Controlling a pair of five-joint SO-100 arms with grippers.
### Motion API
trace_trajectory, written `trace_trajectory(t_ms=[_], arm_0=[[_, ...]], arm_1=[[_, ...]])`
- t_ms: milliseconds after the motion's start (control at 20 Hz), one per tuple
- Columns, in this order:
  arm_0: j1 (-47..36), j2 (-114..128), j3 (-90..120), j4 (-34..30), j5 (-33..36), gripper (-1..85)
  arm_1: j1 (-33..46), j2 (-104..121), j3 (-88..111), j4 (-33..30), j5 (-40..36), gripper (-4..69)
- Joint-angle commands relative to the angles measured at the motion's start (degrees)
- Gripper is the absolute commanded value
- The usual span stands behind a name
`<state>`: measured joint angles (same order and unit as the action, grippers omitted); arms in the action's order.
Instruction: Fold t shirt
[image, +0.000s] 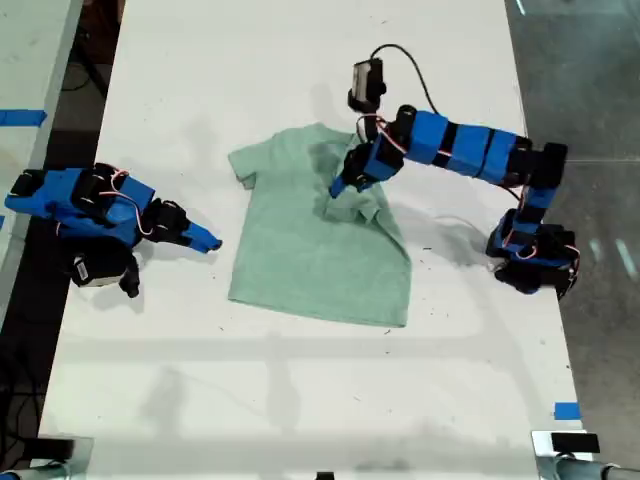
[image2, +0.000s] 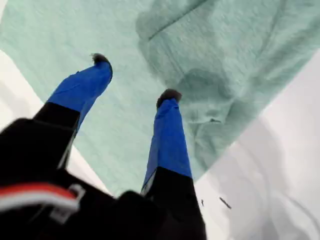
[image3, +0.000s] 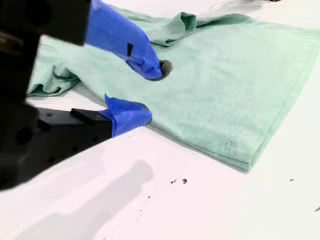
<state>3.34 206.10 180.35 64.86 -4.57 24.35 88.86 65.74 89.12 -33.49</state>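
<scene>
While my first gripper (image2: 134, 77) hangs over the small pale mint-green cloth t shirt (image: 315, 235), its two blue fingers (image2: 167, 140) stand parted with only flat fabric between them, holding nothing; whether the dark tips touch the cloth I cannot tell. In the exterior view this gripper (image: 345, 180) sits over the tee's upper right part, right beside a sleeve folded inward into a bunched ridge (image2: 200, 60). My second gripper (image3: 145, 92) rests low at the exterior view's left, its fingers (image3: 125, 40) parted too and empty, just short of the tee's left side edge (image3: 170, 132). From that side the shirt (image3: 225, 80) lies flat on the white tabletop (image: 300, 400), hem toward the near edge, neck toward the far edge. Bare table shows in front of the hem and beyond the collar. A strip of blue tape (image: 566, 410) marks the exterior view's lower right.
</scene>
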Motion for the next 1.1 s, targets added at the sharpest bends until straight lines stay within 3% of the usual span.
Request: trace_trajectory(t_ms=[0,50,100,200,400,500,550,700,900,1050], arm_0=[[0.00,0.35,-0.88,-0.35,0.35,11.1],[0.00,0.35,-0.88,-0.35,0.35,11.1],[0.00,0.35,-0.88,-0.35,0.35,11.1],[-0.09,0.35,-0.88,-0.35,0.35,11.1],[-0.09,0.35,-0.88,-0.35,0.35,11.1],[-0.09,0.35,-0.88,-0.35,0.35,11.1],[-0.09,0.35,-0.88,-0.35,0.35,11.1],[0.00,0.35,-0.88,-0.35,0.35,11.1],[-0.09,0.44,-0.88,-0.35,0.35,11.1],[-0.09,0.44,-0.88,-0.35,0.35,11.1]], arm_1=[[3.87,19.16,-2.46,7.82,-0.79,21.8],[3.96,25.14,0.62,9.40,-0.88,18.8],[3.87,32.52,6.50,9.32,0.18,1.4],[2.55,48.87,23.29,6.24,3.34,0.9],[-6.42,87.10,67.41,-7.29,9.32,1.1],[-11.25,109.25,85.78,-8.35,11.87,1.2],[-13.54,112.59,92.29,-6.77,15.47,1.2],[-16.61,111.97,109.07,-15.47,17.49,1.2],[-15.03,112.06,111.36,-10.90,24.61,5.2],[-16.79,112.06,111.36,-10.90,25.66,2.2]])
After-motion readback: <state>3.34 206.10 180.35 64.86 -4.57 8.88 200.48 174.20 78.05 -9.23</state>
